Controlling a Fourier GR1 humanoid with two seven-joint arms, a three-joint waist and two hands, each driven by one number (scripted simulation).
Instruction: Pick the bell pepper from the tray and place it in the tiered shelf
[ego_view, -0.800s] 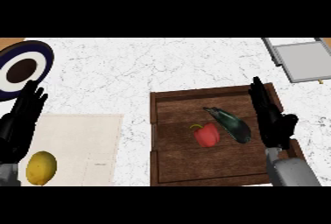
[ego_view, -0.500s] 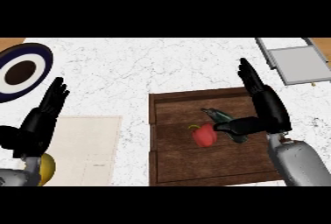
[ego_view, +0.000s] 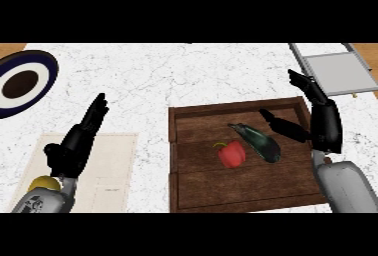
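A red bell pepper (ego_view: 232, 154) lies in the middle of the brown wooden tray (ego_view: 214, 192), close to a dark green vegetable (ego_view: 259, 142) on its right. My right hand (ego_view: 321, 116) hovers open over the tray's right edge, fingers straight and pointing away, thumb reaching toward the dark vegetable. It holds nothing. The grey tiered shelf (ego_view: 336, 71) stands at the far right corner. My left hand (ego_view: 77, 140) is open at the left, over the counter and a pale cutting board (ego_view: 103, 172).
A dark blue plate (ego_view: 33, 75) with a white ring and brown centre sits at the far left. A yellow fruit (ego_view: 46, 182) lies on the cutting board, partly behind my left forearm. White marble counter (ego_view: 184, 75) stretches between plate and shelf.
The left hand has moved inward over the cutting board, and the whole scene has barely shifted in the view. The right hand has spread open beside the dark vegetable. The pepper stays where it was in the tray.
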